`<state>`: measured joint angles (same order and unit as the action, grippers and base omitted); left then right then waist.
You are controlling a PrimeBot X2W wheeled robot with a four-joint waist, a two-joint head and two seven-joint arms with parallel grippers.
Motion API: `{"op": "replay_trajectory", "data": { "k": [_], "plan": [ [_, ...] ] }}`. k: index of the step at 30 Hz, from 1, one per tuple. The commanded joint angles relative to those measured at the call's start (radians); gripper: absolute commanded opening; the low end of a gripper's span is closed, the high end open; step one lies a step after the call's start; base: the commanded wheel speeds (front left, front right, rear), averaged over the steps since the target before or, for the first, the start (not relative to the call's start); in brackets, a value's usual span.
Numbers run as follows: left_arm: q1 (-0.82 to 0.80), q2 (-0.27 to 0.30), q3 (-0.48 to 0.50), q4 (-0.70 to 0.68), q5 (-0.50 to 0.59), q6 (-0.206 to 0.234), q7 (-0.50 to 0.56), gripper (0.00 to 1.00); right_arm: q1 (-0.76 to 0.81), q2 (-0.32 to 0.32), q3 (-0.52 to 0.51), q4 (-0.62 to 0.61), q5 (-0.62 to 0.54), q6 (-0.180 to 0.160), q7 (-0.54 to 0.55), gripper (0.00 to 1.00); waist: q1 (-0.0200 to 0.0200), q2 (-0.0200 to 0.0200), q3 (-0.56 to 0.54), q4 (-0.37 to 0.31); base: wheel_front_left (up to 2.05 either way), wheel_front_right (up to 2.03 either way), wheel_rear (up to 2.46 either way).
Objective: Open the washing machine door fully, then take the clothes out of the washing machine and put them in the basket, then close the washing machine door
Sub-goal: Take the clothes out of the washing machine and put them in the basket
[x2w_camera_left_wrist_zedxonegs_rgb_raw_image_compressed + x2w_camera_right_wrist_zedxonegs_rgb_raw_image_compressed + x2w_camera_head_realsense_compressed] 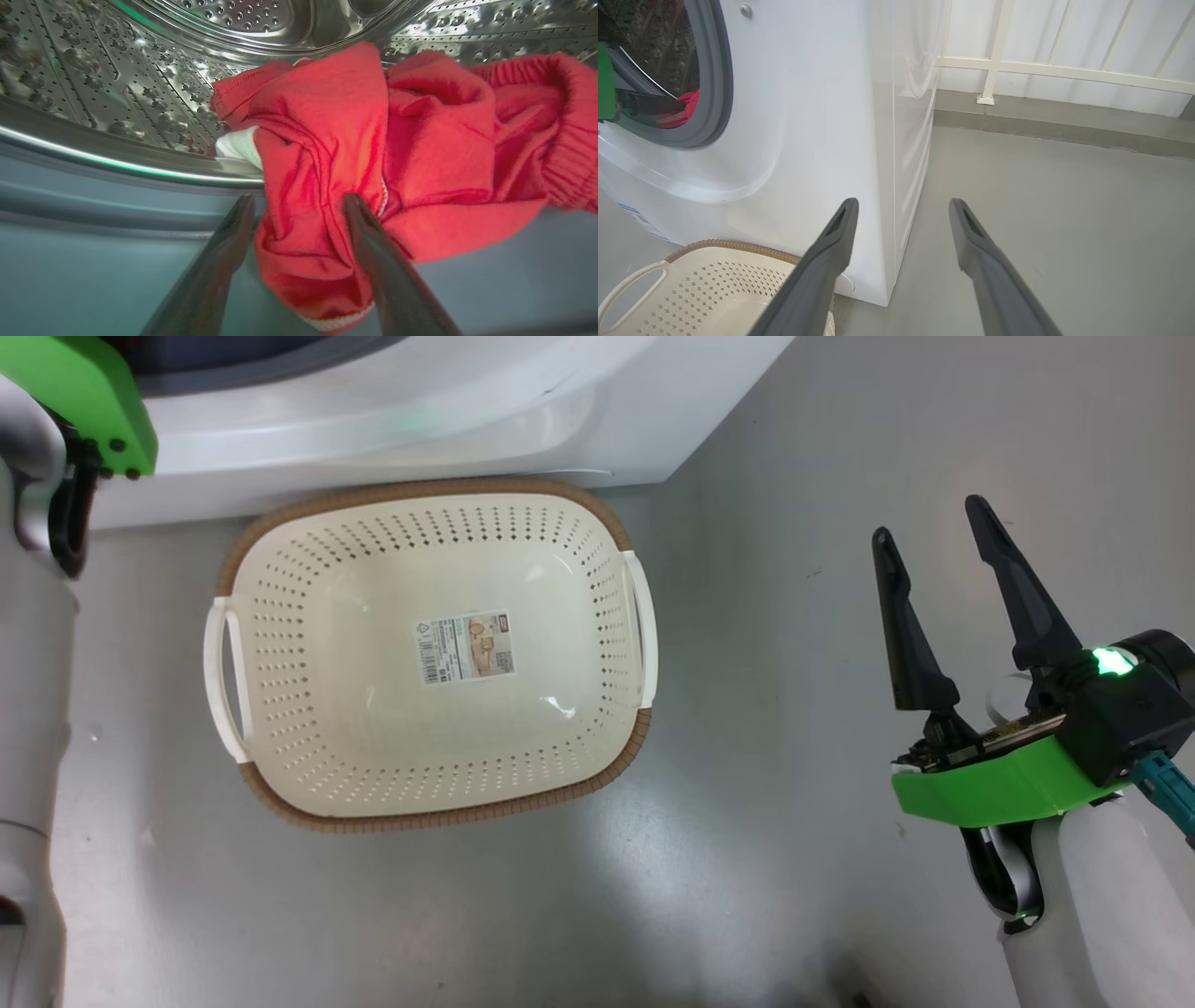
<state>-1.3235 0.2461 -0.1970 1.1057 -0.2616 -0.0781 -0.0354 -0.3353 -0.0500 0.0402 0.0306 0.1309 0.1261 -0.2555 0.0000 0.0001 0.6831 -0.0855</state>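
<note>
The red clothes (pixel 420 140) with white trim lie at the mouth of the steel drum (pixel 117 70), spilling over the grey-blue gasket (pixel 93 261). My left gripper (pixel 298 198) is open, its two fingers standing either side of a hanging red fold. The right wrist view shows the washing machine (pixel 822 116) with its round opening uncovered and the clothes (pixel 682 112) inside; the washing machine door is out of view. The cream basket (pixel 420 490) stands empty on the floor right in front of the machine (pixel 420 420). My right gripper (pixel 929 521) hovers open to the basket's right, holding nothing.
My left forearm (pixel 37 663) with its green bracket runs up the left edge of the head view toward the machine. Grey floor (pixel 766 709) spreads to the right of the basket. A white railing (pixel 1064 70) and wall stand beyond the machine's side.
</note>
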Motion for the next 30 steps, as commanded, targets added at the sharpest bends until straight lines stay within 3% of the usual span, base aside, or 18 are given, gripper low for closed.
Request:
{"op": "replay_trajectory", "data": {
  "k": [1,8,9,10,30],
  "plan": [
    [-0.018,0.062,0.000,0.001,0.016,0.015,0.013,1.00,0.003,0.000,0.026,-0.019,0.018,0.005,-0.006,1.00,0.0000,-0.0001,0.002,-0.007,0.00,0.00,0.00],
    [-0.035,0.080,-0.024,0.046,0.029,0.021,0.037,1.00,0.000,0.000,0.033,-0.015,0.034,0.005,-0.006,1.00,0.0000,-0.0001,0.004,-0.021,0.00,0.00,0.00],
    [-0.036,0.080,-0.028,0.050,0.030,0.019,0.038,0.64,0.000,0.000,0.034,-0.014,0.036,0.005,-0.006,1.00,0.0000,-0.0001,0.004,-0.022,0.00,0.00,0.00],
    [-0.038,0.079,-0.032,0.053,0.030,0.016,0.037,0.02,0.000,0.000,0.034,-0.013,0.037,0.005,-0.006,1.00,0.0000,-0.0001,0.003,-0.022,0.00,0.00,0.00],
    [-0.049,0.080,-0.091,0.031,0.046,0.003,-0.086,0.00,0.002,0.000,0.030,0.003,0.048,0.005,-0.006,1.00,0.0000,-0.0001,-0.027,-0.007,0.00,0.00,0.00]
  ]
}}
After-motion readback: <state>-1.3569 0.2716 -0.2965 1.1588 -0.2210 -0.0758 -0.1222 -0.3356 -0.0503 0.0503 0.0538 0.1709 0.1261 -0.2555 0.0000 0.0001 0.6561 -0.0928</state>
